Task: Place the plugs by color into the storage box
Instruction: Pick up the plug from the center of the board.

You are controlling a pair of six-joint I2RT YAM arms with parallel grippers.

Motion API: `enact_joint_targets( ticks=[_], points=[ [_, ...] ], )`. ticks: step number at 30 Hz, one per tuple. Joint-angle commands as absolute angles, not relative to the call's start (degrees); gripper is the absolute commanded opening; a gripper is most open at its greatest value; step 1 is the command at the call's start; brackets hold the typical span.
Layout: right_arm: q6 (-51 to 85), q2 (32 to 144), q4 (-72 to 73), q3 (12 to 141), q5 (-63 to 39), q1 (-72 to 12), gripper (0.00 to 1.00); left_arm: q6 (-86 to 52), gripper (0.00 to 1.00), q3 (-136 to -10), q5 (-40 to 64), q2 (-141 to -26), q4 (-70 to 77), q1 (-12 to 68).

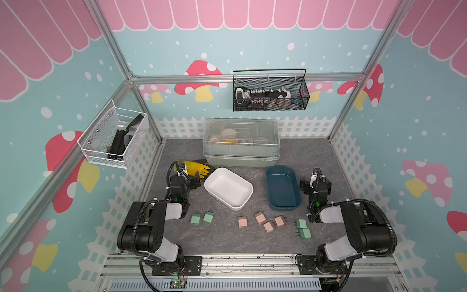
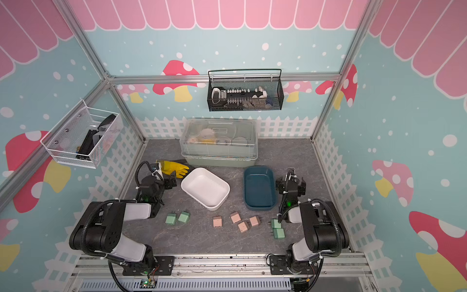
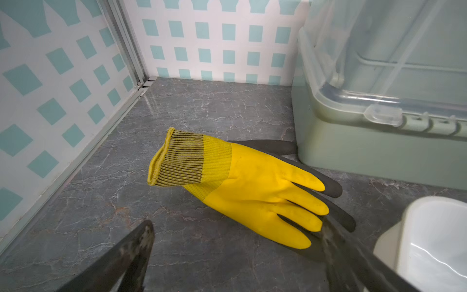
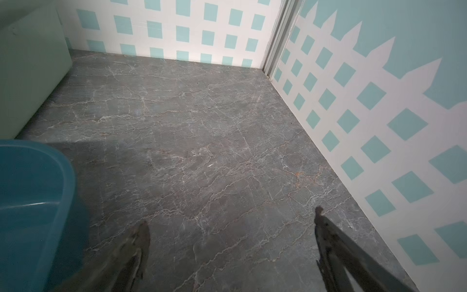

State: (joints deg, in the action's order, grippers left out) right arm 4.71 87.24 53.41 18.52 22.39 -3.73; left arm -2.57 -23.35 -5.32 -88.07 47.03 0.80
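In both top views the plugs lie along the front of the grey table. Two mint green plugs [image 1: 202, 218] sit at the left, several salmon pink plugs [image 1: 264, 222] in the middle, and two more green plugs [image 1: 303, 228] at the right. Behind them stand the two tubs of the storage box, a white tub [image 1: 228, 188] [image 3: 429, 242] and a dark teal tub [image 1: 283, 187] [image 4: 32, 202], both empty. My left gripper [image 1: 194, 182] [image 3: 237, 222] is open, left of the white tub, over bare table beside a glove. My right gripper [image 1: 315, 181] [image 4: 231, 218] is open over bare table right of the teal tub.
A yellow and black glove [image 3: 252, 187] [image 1: 195, 166] lies just ahead of the left gripper. A large translucent lidded box [image 1: 241, 142] stands at the back. A white mesh basket [image 1: 113, 137] and a black one [image 1: 270, 93] hang on the walls. Fence-patterned walls close in three sides.
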Motion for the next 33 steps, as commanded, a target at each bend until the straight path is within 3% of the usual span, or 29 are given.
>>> enact_joint_targets(
  ticks=[1,29,31,33],
  points=[
    [4.04,87.36,54.58,19.66,22.15,-3.52,0.99,-2.15,0.99,-23.12,-5.21,-87.52,48.25,0.82],
    [4.11,85.99,52.81,20.17,22.53,-3.52,0.99,-2.67,0.99,-23.8,-8.35,-87.43,47.63,1.35],
    [3.56,84.11,47.9,22.08,22.31,-3.64,0.99,-3.74,0.99,-25.98,-10.99,-85.71,42.69,1.32],
    [5.15,80.46,33.53,27.42,23.25,-3.67,0.99,-6.47,0.99,-33.48,-14.16,-82.91,25.71,1.11]
  ],
)
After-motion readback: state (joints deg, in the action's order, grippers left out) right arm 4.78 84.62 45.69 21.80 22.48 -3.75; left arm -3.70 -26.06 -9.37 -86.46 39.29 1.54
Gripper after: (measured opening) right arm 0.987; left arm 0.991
